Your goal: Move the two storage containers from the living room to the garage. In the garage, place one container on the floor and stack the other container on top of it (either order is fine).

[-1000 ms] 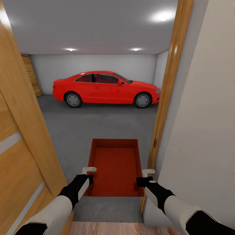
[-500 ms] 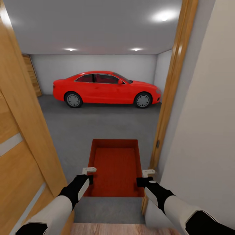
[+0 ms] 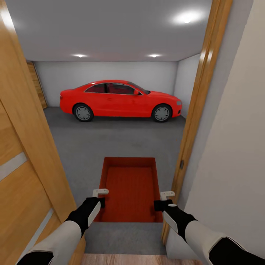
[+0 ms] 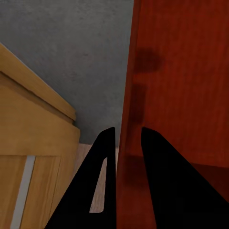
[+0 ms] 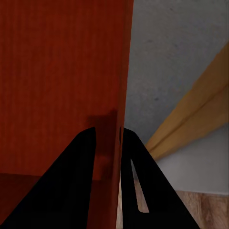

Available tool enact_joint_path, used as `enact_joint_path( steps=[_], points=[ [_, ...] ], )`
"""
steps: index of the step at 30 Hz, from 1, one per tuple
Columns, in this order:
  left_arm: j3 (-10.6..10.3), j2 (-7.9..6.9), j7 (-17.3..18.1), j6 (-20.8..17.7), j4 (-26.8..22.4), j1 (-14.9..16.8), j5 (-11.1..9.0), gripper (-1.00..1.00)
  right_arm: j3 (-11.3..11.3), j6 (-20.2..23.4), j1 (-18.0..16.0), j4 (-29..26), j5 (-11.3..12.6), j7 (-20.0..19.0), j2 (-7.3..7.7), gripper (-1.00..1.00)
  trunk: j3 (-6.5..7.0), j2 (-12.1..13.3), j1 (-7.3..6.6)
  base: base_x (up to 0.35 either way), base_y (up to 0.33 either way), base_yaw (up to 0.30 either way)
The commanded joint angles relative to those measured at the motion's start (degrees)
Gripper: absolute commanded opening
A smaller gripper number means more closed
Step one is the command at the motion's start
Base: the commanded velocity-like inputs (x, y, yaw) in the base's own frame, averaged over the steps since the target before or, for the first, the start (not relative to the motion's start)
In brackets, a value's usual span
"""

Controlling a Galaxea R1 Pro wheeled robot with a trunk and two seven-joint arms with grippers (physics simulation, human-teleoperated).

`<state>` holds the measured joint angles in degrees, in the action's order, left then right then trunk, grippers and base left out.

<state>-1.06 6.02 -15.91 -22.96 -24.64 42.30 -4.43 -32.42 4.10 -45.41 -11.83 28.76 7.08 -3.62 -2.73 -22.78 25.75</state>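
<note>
Container (image 3: 129, 189) carried level between both arms for balance; left gripper (image 4: 125, 143) and right gripper (image 5: 110, 138) fingers each pinching a side wall. Doorway frame (image 3: 200, 110) close beside; garage floor (image 3: 117, 140) ahead.

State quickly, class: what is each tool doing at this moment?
Left tool: shut on the storage container, gripping its left side wall.
Right tool: shut on the same storage container, gripping its right side wall.

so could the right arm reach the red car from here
Probably not. The right gripper is shut on the storage container wall, and the red car sits across a wide stretch of grey garage floor, beyond the arm's span.
</note>
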Motion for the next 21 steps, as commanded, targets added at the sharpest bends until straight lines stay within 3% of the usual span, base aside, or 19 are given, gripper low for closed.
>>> enact_joint_path(
  steps=[1, 14, 21],
  points=[
    [-0.3, -0.74, -0.35, -0.07, -2.15, 0.06, -1.02, -1.0, -0.63, 0.38, -0.03, 2.78, 1.75, 0.31, 1.26, -1.0, -0.14, -0.14, 0.04, 0.0, 0.0, 0.0],
    [-0.28, -0.7, -0.35, -0.07, -2.1, 0.06, -1.02, -1.0, -0.63, 0.39, -0.03, 2.78, 1.76, 0.31, 1.3, -1.0, -0.14, -0.14, 0.04, 0.004, 0.007, 0.0],
    [-0.33, -0.68, -0.35, -0.07, -2.08, 0.06, -1.02, -1.0, -0.63, 0.4, -0.03, 2.78, 1.76, 0.31, 1.31, -1.0, -0.14, -0.14, 0.04, 0.127, 0.232, 0.0]
  ],
)
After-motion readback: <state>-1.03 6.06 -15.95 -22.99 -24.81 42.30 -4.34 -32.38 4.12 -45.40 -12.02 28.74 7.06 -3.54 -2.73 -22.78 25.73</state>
